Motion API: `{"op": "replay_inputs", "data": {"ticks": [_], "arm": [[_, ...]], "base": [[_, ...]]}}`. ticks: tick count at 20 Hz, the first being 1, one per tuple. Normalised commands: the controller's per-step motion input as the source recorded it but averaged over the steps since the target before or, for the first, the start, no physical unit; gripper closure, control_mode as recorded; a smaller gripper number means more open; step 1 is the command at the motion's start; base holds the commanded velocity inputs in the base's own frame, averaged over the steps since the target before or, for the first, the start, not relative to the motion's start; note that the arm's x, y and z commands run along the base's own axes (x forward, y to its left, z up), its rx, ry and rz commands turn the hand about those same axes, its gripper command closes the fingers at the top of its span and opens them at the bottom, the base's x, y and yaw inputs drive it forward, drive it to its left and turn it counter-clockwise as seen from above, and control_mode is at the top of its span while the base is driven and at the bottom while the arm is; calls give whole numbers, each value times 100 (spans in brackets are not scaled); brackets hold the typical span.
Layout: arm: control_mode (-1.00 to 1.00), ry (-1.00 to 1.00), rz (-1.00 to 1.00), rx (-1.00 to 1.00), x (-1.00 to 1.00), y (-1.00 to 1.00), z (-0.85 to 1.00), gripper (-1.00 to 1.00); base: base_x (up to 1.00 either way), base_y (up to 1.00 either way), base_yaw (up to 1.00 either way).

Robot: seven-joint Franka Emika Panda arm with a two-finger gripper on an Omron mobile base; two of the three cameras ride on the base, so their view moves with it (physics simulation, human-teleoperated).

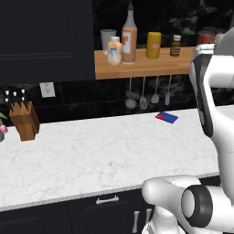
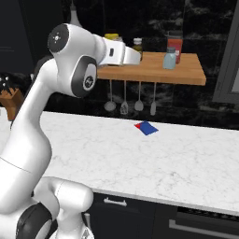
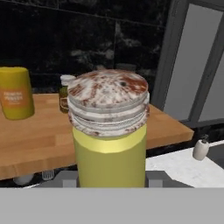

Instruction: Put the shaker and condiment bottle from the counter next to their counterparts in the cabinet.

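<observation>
In the hand view the yellow-green shaker (image 3: 109, 153) with its mottled white and rust-brown cap stands upright and very close, and my gripper (image 3: 111, 180) is shut on its lower body. It hangs by the front edge of the wooden cabinet shelf (image 3: 35, 140), and I cannot tell whether it touches the board. The tall orange-brown condiment bottle (image 1: 129, 40) stands on the shelf (image 1: 151, 66) right beside the squat orange-and-white bottle (image 1: 114, 51). The pale blue shaker (image 2: 170, 59) stands towards the shelf's right end (image 2: 186, 74), in front of a red container (image 2: 175, 45).
A yellow container (image 3: 15, 92) and a small dark brown bottle (image 3: 65, 94) stand on the shelf behind the held shaker. Ladles hang under the board (image 1: 143, 93). On the marble counter (image 1: 91, 155) lie a blue and red packet (image 1: 167, 117) and a knife block (image 1: 23, 119).
</observation>
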Motion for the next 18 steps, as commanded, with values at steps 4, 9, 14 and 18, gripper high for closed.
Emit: {"op": "replay_inputs", "data": {"ticks": [4,9,14,18], "arm": [[-100,0,-9,5,44,0,0,100],[-100,0,-5,3,56,0,-2,100],[-100,0,-1,9,20,-15,-5,100],[-100,0,0,11,7,-30,-6,100]], "base": [[0,0,0],[0,0,0],[0,0,0],[0,0,0]]}}
